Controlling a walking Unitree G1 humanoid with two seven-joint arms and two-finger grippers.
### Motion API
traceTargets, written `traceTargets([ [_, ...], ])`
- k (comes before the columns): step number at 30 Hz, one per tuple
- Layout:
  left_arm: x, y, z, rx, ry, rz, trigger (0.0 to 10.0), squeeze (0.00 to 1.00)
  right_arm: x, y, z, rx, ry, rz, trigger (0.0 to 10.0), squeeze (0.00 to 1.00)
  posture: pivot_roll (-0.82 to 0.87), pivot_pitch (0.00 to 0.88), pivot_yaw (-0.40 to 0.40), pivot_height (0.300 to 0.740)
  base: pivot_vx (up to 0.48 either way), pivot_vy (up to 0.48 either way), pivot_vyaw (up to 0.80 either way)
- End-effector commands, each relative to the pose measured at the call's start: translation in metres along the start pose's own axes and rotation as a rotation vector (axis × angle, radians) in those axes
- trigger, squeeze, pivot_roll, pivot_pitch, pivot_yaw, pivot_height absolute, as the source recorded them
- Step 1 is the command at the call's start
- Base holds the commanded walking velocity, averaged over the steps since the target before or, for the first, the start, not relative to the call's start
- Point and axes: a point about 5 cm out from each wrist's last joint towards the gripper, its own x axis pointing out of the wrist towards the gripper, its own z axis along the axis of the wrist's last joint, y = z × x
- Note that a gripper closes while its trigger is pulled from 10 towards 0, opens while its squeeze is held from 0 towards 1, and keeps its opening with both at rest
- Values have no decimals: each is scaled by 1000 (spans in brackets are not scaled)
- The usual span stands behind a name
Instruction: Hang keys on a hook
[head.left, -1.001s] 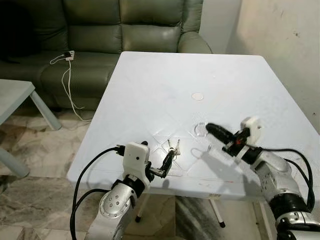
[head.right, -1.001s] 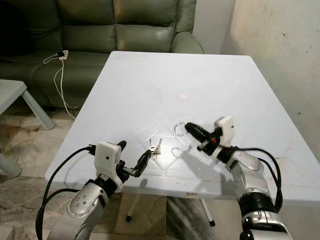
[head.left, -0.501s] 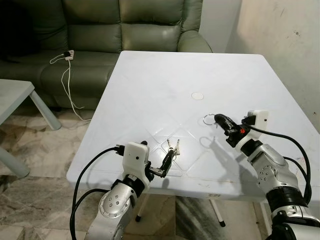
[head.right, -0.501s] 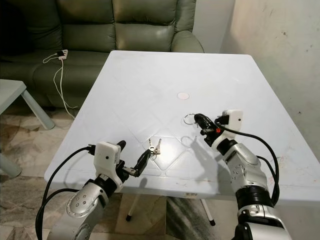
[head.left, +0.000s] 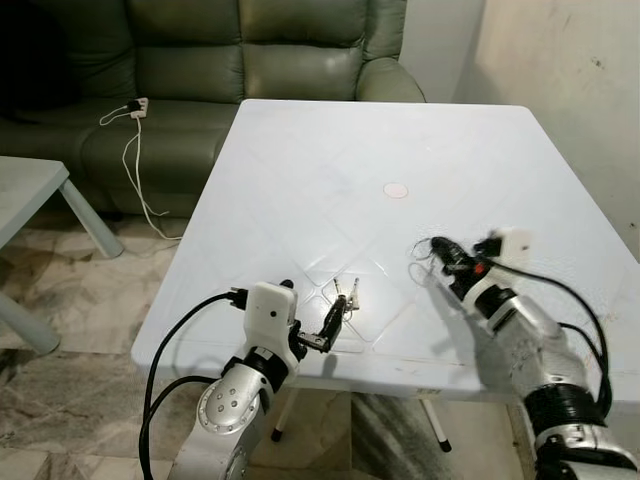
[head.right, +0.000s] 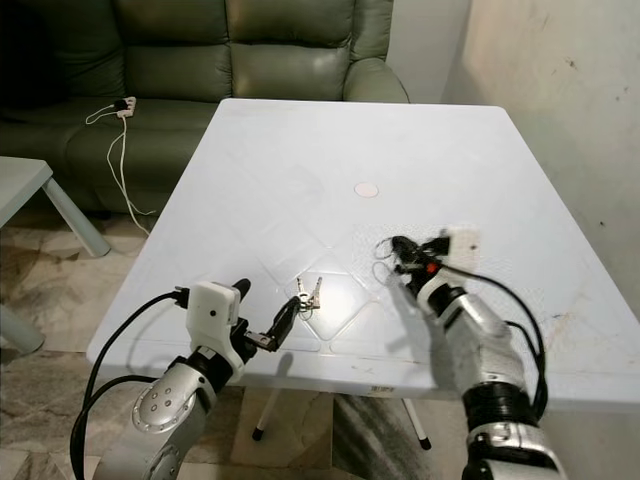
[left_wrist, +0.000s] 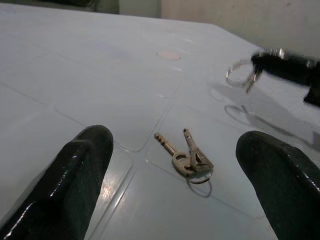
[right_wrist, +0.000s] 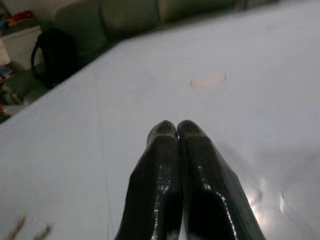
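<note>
- The left gripper (head.left: 334, 322) hovers low over the near edge of the square white plastic table (head.left: 300, 190); its two black fingers (left_wrist: 82, 165) stand wide apart, released, with nothing between them
- The pair of small silver keys on a thin ring (left_wrist: 189, 159) lies flat on the table straight ahead of those parted jaws, just beyond the fingertips and apart from them; the key blades point away from the gripper, the ring end lies nearer to it
- The right gripper (head.right: 396, 246) is raised above the table, well off to the side of the left jaws and farther out over the tabletop; in its wrist view the two black fingertips (right_wrist: 177, 131) press together, clenched
- A thin silver wire ring (left_wrist: 236, 74) hangs at the tip of those closed jaws, pinched there and lifted clear of the table, casting a shadow on the surface below; the arm is blurred in the head views, so the exact grip is hard to read
- A small round pale disc (head.left: 397, 190) sits on the table beyond the right jaws, well apart from them
- A dark green leather sofa (head.left: 250, 50) stands past the far table edge; a white charger with cable (head.left: 132, 130) lies on its seat
</note>
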Motion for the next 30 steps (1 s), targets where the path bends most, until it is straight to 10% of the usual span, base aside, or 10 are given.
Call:
traceTargets([
  [1, 1, 2, 4, 5, -15, 18, 10000, 0, 1, 2, 12, 12, -63, -7, 10000, 0, 41, 40, -51, 740, 0, 0, 0],
  [21, 9, 65, 50, 17, -265, 277, 10000, 0, -26, 40, 41, -259, -323, -144, 10000, 0, 29, 0, -40, 740, 0, 0, 0],
  [30, -1, 93, 31, -48, -243, 411, 10000, 0, -46, 31, 21, -352, -255, -243, 10000, 0, 20, 0, -22, 740, 0, 0, 0],
])
